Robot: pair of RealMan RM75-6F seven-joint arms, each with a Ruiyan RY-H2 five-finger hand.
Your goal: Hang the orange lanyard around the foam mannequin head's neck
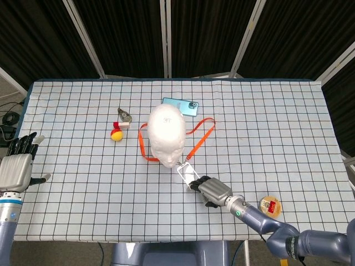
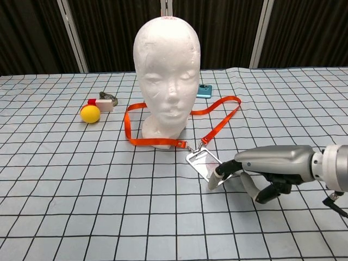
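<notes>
The white foam mannequin head (image 1: 166, 132) (image 2: 167, 76) stands upright mid-table. The orange lanyard (image 1: 201, 136) (image 2: 220, 126) lies on the cloth as a loop around the head's base, passing in front of the neck and behind it, with a long fold stretching out to the right. Its clear badge holder (image 1: 186, 173) (image 2: 204, 163) lies on the table in front of the head. My right hand (image 1: 213, 191) (image 2: 272, 169) pinches the holder's near edge. My left hand (image 1: 16, 169) hovers at the table's left edge, fingers apart and holding nothing; the chest view does not show it.
A yellow ball (image 1: 116, 134) (image 2: 90, 113), a red-and-white block (image 2: 101, 103) and a metal clip (image 1: 125, 116) lie left of the head. A teal phone (image 1: 180, 106) lies behind it. A round wooden disc (image 1: 270, 205) sits near the front right edge.
</notes>
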